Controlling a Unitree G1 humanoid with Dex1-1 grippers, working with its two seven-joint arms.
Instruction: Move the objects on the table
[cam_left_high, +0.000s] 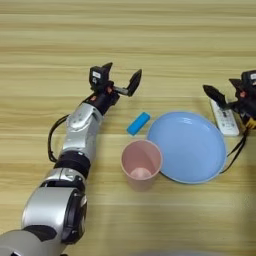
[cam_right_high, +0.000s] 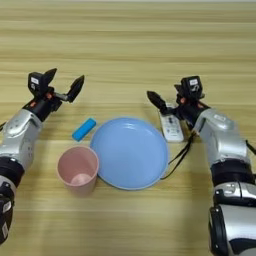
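Apparently nothing is moved yet.
Left eye view: left gripper (cam_left_high: 121, 80), fingers apart, hovers upper centre above the blue block (cam_left_high: 138, 123) lying on the table (cam_left_high: 45, 40). Right eye view: right gripper (cam_right_high: 172, 100), fingers apart, hangs over the remote (cam_right_high: 171, 127) at centre right.

A small flat bright-blue rectangular block (cam_left_high: 138, 123) lay flat on the light wooden plank table (cam_left_high: 150, 45), angled diagonally, its far end tipped rightward. A longer white remote control with buttons (cam_right_high: 171, 128) lay face up, well apart from it, pointing away along the table.
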